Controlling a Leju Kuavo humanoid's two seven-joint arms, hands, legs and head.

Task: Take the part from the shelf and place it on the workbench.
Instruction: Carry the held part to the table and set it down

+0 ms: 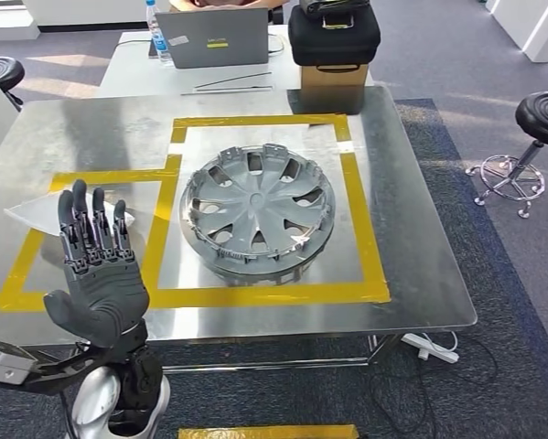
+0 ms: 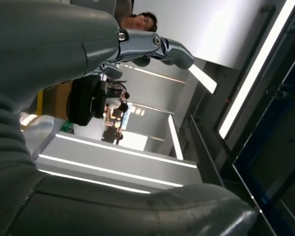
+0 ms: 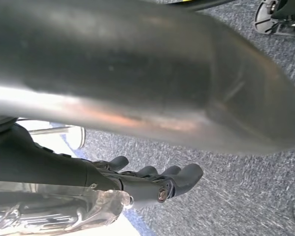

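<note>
On workbench (image 1: pixel 423 265), hubcap (image 1: pixel 257 210) inside yellow tape square (image 1: pixel 364 229); left hand (image 1: pixel 98 265) spread wide, empty; right hand (image 3: pixel 153 179) fingers extended, empty. No legible writing.

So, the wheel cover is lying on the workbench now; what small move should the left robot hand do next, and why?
Probably draw the left robot hand back toward the body. The wheel cover lies flat inside the yellow tape square on the workbench, and the hand is raised, fingers spread, holding nothing.

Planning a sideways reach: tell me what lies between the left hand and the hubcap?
In the head view, only yellow tape on the workbench separates left hand from hubcap.
</note>
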